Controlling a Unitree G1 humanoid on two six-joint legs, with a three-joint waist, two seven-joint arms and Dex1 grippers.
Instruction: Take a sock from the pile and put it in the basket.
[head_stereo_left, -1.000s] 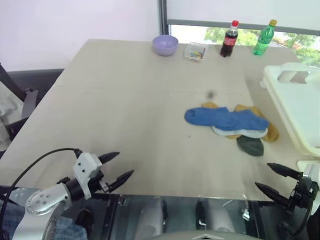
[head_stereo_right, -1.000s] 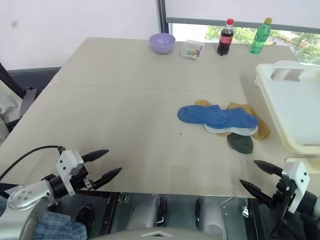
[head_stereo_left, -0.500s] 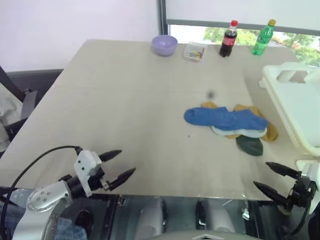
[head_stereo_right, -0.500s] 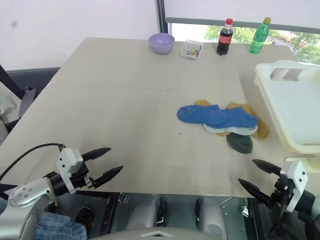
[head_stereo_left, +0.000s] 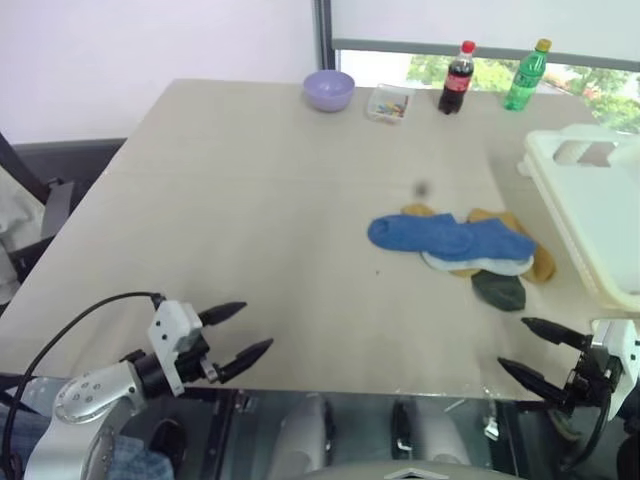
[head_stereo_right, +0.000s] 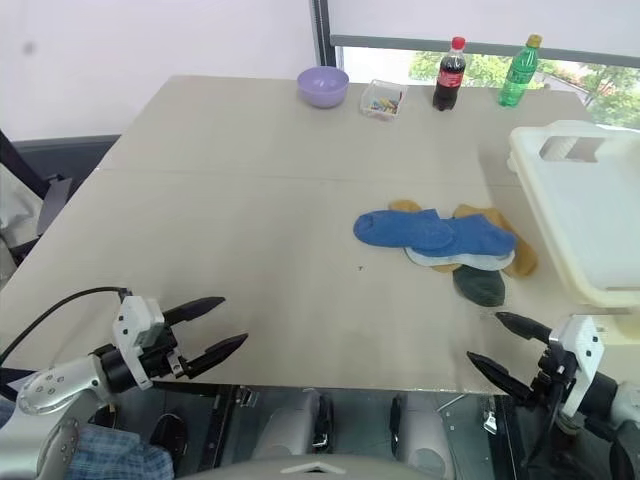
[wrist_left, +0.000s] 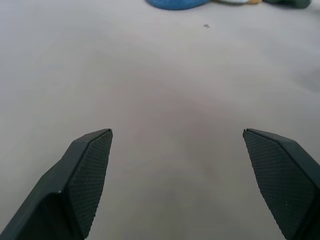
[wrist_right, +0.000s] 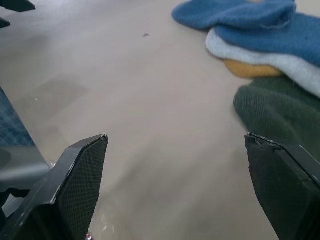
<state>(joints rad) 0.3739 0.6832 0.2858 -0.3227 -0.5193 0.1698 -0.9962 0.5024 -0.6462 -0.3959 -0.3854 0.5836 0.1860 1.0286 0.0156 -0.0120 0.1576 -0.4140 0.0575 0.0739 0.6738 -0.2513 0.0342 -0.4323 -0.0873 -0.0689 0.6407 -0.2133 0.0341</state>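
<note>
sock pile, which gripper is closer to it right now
Right. The right gripper hangs open at the table's near edge, just short of the sock pile. The left gripper, also open, is far across the table on the robot's left.

The table (head_stereo_left: 250, 200) is viewed from above and behind by both head cameras; low, close views along the tabletop are given by the wrist cameras, and the pile (wrist_right: 260, 45) is shared by all
</note>
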